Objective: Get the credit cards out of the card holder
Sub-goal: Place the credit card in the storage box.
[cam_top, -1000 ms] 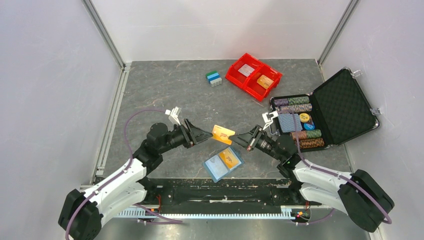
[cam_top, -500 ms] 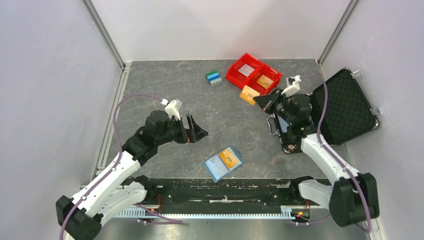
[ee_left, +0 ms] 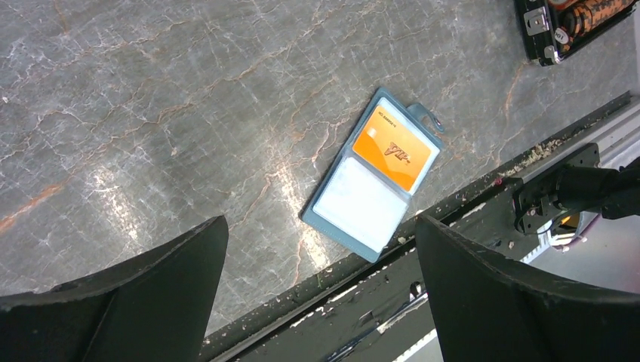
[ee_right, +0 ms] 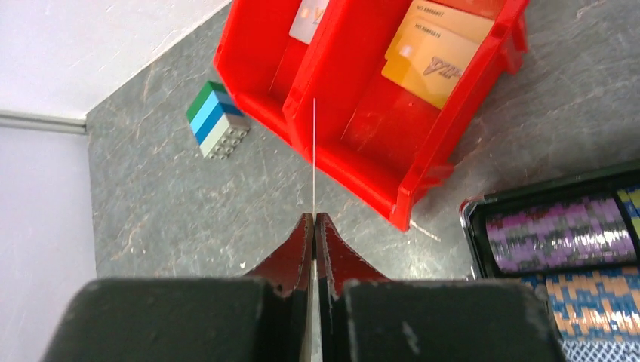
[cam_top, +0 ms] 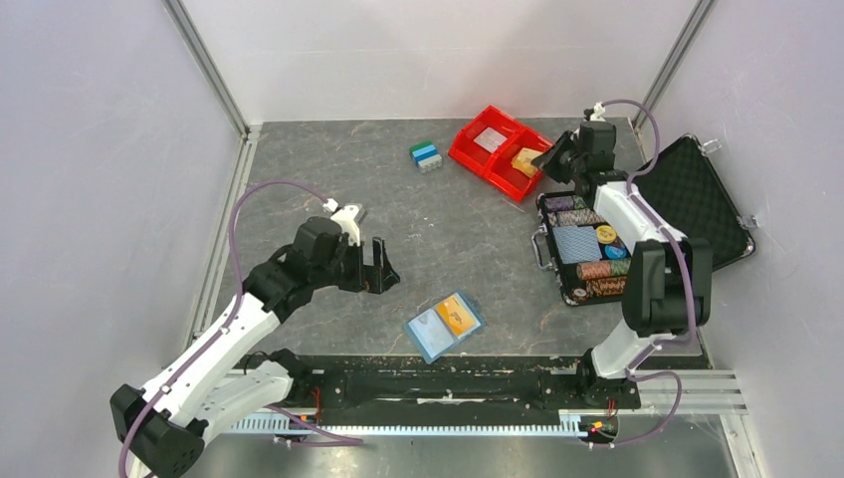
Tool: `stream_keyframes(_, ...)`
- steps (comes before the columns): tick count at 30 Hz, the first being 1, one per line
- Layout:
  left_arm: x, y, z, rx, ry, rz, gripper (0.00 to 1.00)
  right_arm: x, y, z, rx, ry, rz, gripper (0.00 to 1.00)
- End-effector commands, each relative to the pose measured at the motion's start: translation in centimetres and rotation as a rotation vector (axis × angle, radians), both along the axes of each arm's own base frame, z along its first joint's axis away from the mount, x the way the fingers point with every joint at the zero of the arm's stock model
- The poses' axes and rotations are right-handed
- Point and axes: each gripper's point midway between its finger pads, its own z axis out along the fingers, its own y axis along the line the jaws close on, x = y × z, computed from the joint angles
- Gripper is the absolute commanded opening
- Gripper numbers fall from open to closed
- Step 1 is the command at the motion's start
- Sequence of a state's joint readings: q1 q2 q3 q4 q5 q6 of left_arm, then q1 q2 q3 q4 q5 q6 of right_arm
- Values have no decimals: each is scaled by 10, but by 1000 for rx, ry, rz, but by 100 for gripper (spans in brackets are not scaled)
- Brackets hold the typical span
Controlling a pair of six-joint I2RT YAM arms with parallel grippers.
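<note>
Two plastic credit cards, orange card (ee_left: pixel 395 153) and whitish-grey card (ee_left: pixel 361 204), lie in the light-blue see-through bifold card holder (cam_top: pixel 445 326) at six o'clock. Risk: right gripper (ee_right: pixel 314 219), clamped on a thin edge-on card (ee_right: pixel 314 151), could drop it astride the red two-compartment bin's right edge directly below. Right arm stretches to one o'clock; left gripper (cam_top: pixel 384 266) hovers splayed, empty, ten o'clock of holder.

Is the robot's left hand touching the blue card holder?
Apart. The top view shows bare table between the open left hand and the card holder.
</note>
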State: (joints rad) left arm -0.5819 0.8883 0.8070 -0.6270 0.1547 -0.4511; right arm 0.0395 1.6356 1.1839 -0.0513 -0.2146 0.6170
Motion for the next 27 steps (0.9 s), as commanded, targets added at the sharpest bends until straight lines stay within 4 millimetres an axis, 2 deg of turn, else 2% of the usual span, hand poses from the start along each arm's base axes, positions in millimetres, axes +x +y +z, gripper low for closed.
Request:
stream_keyframes(1, 0, 4, 10, 9, -58, -19, 100, 34, -21, 3, -39, 22, -98, 0)
stream_keyframes(6, -1, 3, 12, -7, -68, -23, 100, 65, -30, -10, -26, 53, -140, 0)
stream_keyframes(11, -1, 4, 13, -4, -71, -19, 100, 86, -37, -26, -30, 80, -184, 0)
stream_keyframes(17, 0, 9, 15, 4, -90, -1, 100, 102, -35, -50, 3, 120, -207, 2)
stream_keyframes(27, 0, 10, 18, 0, -106, 3, 100, 116, -38, -70, 23, 139, -248, 5)
